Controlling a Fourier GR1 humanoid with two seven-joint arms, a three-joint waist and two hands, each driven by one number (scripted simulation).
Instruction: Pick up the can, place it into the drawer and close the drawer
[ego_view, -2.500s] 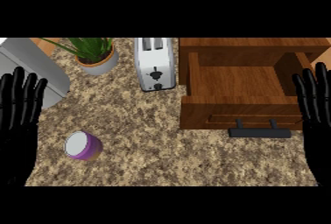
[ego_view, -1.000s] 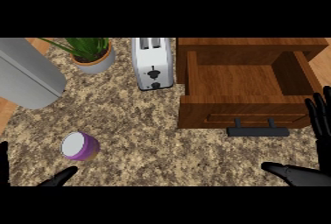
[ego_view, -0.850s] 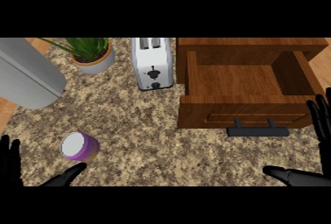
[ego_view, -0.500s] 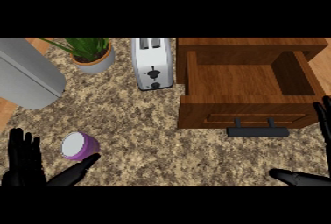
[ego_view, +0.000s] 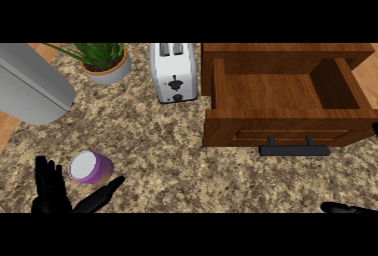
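Note:
A purple can (ego_view: 91, 167) with a pale lid stands on the speckled counter at the lower left. My left hand (ego_view: 55, 192) is just below it, open, fingers up on the can's left and thumb reaching out under its right side, apart from the can. The wooden drawer (ego_view: 284, 92) at the upper right is pulled open and holds nothing; its black handle (ego_view: 294, 149) faces me. Only a fingertip of my right hand (ego_view: 347, 208) shows at the lower right edge.
A white toaster (ego_view: 174, 71) stands left of the drawer. A potted green plant (ego_view: 103, 60) sits at the back left. A big grey rounded object (ego_view: 29, 82) lies at the far left, over the counter's edge.
My left hand has shifted right toward the can, fingers together beside it. My right hand has sunk almost out of sight at the lower right.

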